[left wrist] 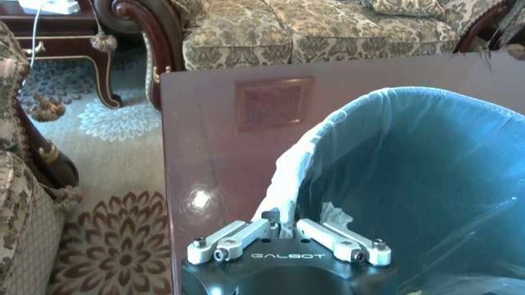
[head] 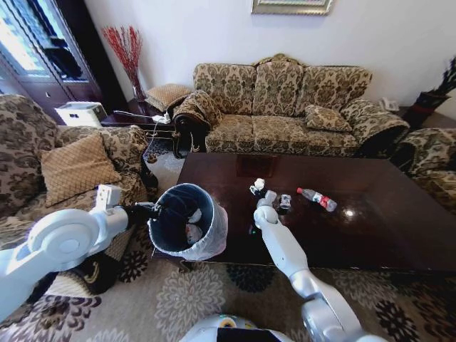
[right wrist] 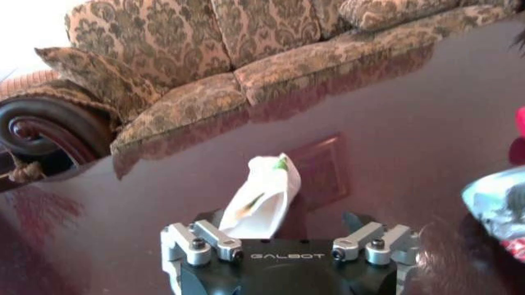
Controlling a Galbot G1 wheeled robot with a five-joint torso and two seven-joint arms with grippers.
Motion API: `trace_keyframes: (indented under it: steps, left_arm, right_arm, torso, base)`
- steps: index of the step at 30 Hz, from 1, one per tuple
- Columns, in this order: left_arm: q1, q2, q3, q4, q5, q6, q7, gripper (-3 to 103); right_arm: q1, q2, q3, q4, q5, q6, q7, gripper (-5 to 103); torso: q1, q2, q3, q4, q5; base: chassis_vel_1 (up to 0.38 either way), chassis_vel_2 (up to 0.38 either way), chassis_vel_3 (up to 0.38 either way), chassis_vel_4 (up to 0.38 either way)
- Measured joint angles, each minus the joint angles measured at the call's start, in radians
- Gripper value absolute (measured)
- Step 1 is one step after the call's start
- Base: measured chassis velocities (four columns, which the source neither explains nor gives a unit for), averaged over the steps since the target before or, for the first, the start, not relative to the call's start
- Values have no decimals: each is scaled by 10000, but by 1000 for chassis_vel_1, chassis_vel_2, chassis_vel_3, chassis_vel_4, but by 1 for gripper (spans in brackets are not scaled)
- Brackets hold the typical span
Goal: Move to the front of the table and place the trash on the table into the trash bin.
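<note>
Straddling a white wrapper scrap (right wrist: 264, 198), right gripper (right wrist: 287, 224) seems open.

The right gripper (right wrist: 283, 236) hid the wrapper's (right wrist: 264, 196) lower end; beside it, a crumpled scrap (right wrist: 498, 203) was cut off at the edge.

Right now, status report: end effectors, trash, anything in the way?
Left end effector clamps liner-covered round trash bin rim. Right end effector open around crumpled white wrapper on dark glossy table. No obstruction seen.

Trash bin (head: 187, 222) over the surface's (head: 385, 235) left front corner, scraps inside. Wrapper scraps (head: 259, 189) mid-surface, bottle (head: 317, 199) just right of them. Sofa (head: 285, 107) behind.
</note>
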Motion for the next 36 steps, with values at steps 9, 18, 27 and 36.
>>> trace_keyframes:
  steps: [9, 18, 27, 36]
  left_arm:
    - [73, 4, 30, 73, 204, -17, 92, 0]
    - [236, 3, 38, 142, 529, -101, 228, 0]
    - [257, 160, 1, 160, 527, -104, 240, 0]
    - [439, 194, -188, 40, 323, -36, 113, 0]
  right_arm:
    - [402, 128, -116, -709, -275, 306, -535, 65]
    - [493, 196, -139, -980, -474, 502, -729, 33]
    - [104, 172, -222, -617, -961, 564, -793, 3]
    - [-1137, -198, -312, 2220, -1192, 1143, -1246, 0]
  torso:
    - [-3, 0, -1, 5, -2]
    - [-3, 0, 0, 1, 0]
    - [-3, 1, -1, 0, 3]
    - [-2, 0, -1, 3, 1]
  base:
    - [0, 0, 0, 0]
    - [0, 0, 0, 0]
    - [0, 0, 0, 0]
    - [0, 0, 0, 0]
